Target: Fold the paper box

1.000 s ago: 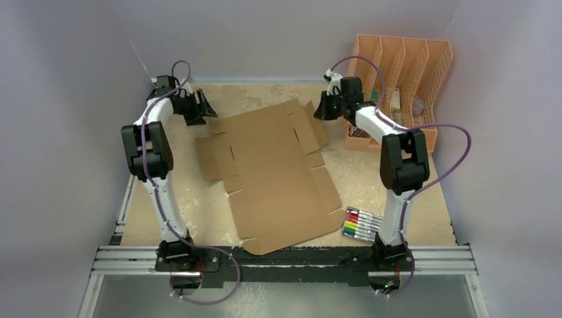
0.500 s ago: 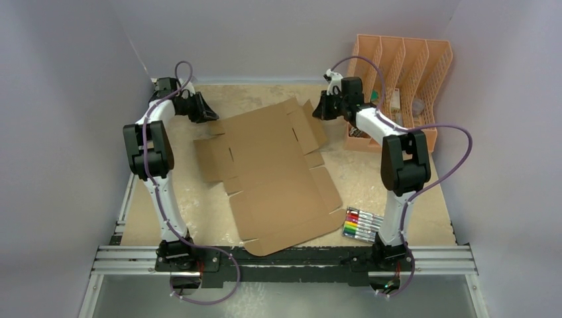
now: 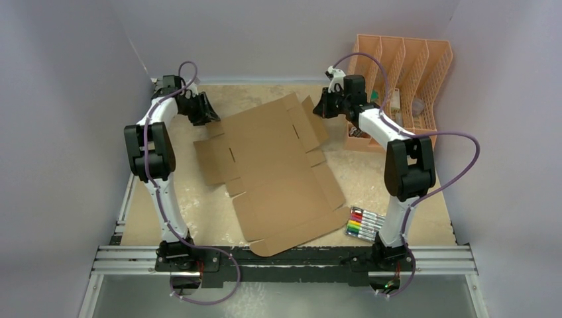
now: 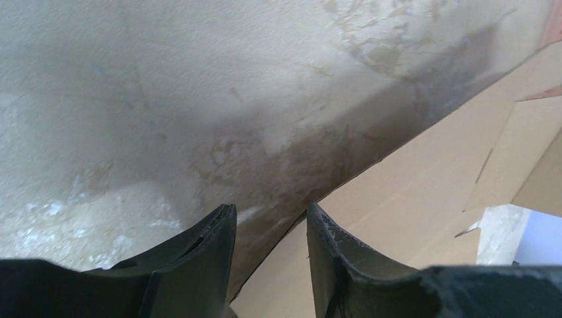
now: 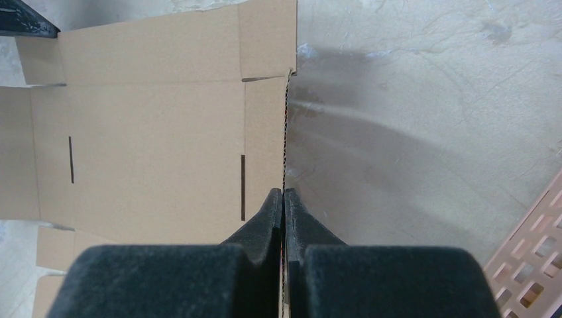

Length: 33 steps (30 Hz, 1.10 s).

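The paper box [image 3: 275, 172] is a flat brown die-cut cardboard sheet with flaps and slots, lying across the middle of the table. My left gripper [image 3: 211, 116] is at the sheet's far left corner. In the left wrist view it [image 4: 267, 215] stands open, and the sheet's edge [image 4: 424, 199] runs into the gap between the fingers without being pinched. My right gripper [image 3: 319, 109] is at the far right flap. In the right wrist view it [image 5: 283, 192] is shut on the sheet's corrugated edge [image 5: 152, 146], which passes straight between the pads.
A peach slotted organizer [image 3: 404, 73] stands at the back right, close behind the right arm, and shows in the right wrist view [image 5: 530, 265]. A row of coloured markers [image 3: 364, 224] lies by the sheet's near right corner. Grey walls close in the sides.
The left gripper narrowed and moved slightly right along the far corner. The sheet and the markers shifted a little to the right. The right gripper stayed shut on the edge.
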Each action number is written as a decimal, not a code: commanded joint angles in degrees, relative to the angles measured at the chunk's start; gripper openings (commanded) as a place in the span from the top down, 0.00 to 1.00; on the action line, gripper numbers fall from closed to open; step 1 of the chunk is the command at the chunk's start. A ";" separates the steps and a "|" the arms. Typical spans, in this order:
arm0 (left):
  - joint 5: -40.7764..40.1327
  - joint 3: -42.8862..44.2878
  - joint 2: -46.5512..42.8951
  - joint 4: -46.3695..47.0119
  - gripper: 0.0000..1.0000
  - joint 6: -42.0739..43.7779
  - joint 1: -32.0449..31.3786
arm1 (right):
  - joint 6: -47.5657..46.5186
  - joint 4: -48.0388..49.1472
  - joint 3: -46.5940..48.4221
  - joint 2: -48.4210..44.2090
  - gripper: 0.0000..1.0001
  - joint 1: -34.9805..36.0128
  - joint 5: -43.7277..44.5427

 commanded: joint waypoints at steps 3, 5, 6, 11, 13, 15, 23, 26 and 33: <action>-3.61 1.04 -3.17 -2.22 0.56 0.39 0.56 | -0.67 3.52 -0.76 -3.22 1.00 -0.28 -1.38; -3.40 1.14 -3.25 -2.65 0.56 0.75 0.57 | -0.60 3.83 -1.05 -3.31 1.00 -0.30 -1.14; -2.85 1.12 -3.30 -2.92 0.57 1.09 0.56 | -0.57 3.86 -1.08 -3.36 1.00 -0.26 -1.19; 2.22 0.16 -4.34 -2.53 0.73 2.29 0.47 | -0.51 4.19 -1.17 -3.49 1.00 -0.29 -1.30; 3.74 -0.83 -5.35 -1.18 0.82 2.56 0.47 | -0.43 4.15 -1.13 -3.70 1.00 -0.32 -1.45; 5.27 -1.44 -6.18 0.35 0.88 2.51 0.47 | -0.41 4.06 -1.09 -4.05 1.00 -0.31 -1.72; 5.59 -0.70 -9.79 3.51 1.00 5.73 -1.46 | -5.88 0.23 0.16 -5.60 0.85 -0.28 -0.70; 4.52 -0.44 -11.75 3.46 1.00 8.81 -3.07 | -9.93 -4.22 3.18 -5.47 0.73 -0.25 0.43; 2.51 1.68 -15.46 2.93 1.00 13.42 -6.38 | -19.86 -10.87 12.19 -4.47 0.46 -0.68 -2.02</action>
